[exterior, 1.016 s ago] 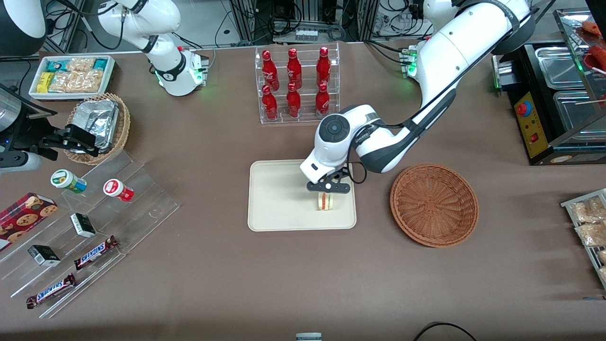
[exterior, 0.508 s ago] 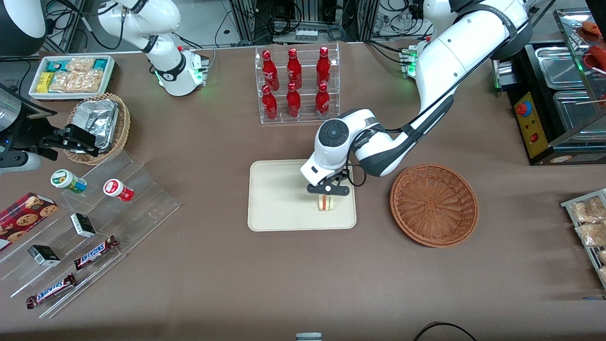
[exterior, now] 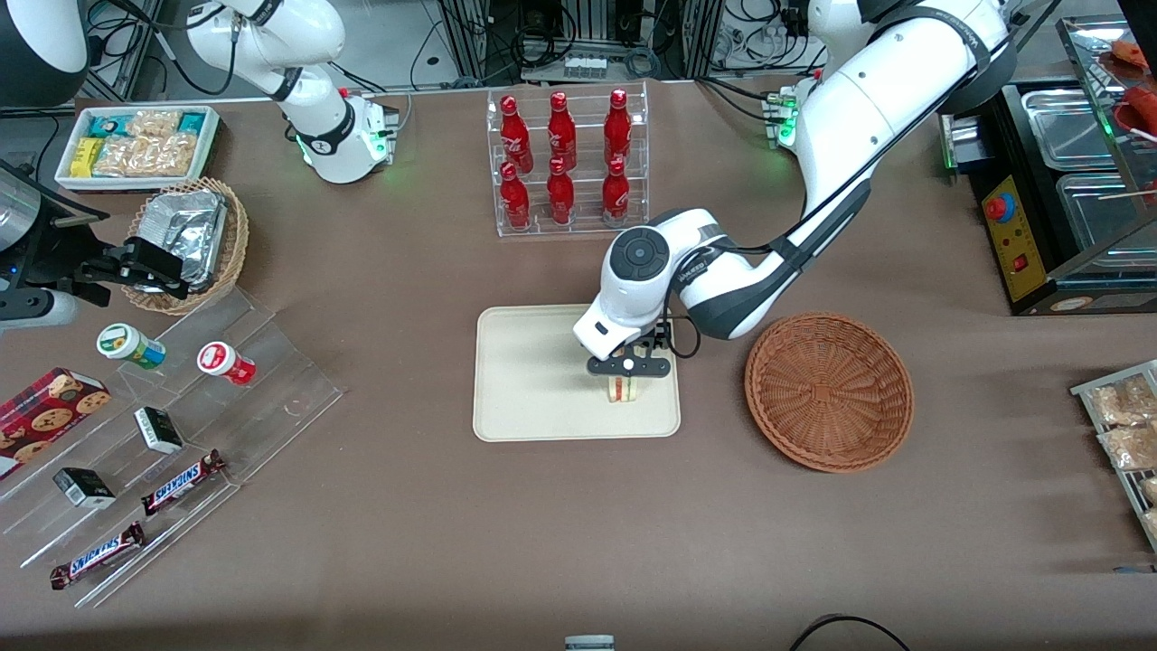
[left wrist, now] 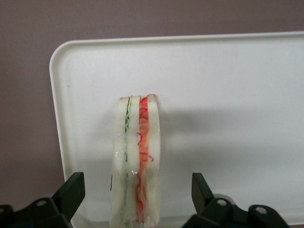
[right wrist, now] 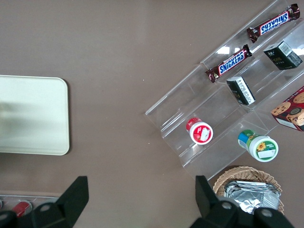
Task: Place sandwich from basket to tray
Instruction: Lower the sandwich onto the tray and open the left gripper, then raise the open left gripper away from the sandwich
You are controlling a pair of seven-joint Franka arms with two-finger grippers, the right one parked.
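Observation:
The sandwich (exterior: 622, 389), a pale bread wedge with red and green filling, stands on its edge on the cream tray (exterior: 529, 380), near the tray's edge closest to the basket. In the left wrist view the sandwich (left wrist: 137, 161) stands on the tray (left wrist: 228, 95) between the two black fingers (left wrist: 71, 192), with clear gaps on both sides. My left gripper (exterior: 628, 366) is open and hovers just above the sandwich, not touching it. The round reddish-brown wicker basket (exterior: 829, 391) lies empty beside the tray, toward the working arm's end.
A clear rack of red bottles (exterior: 565, 163) stands farther from the camera than the tray. A clear stepped stand with snack bars and cups (exterior: 163, 434), a tan basket of foil packs (exterior: 190, 240) and a white bin of packets (exterior: 136, 145) lie toward the parked arm's end.
The left gripper has shifted only slightly above the sandwich, with the wrist moving a little. The sandwich has stayed in place on the tray.

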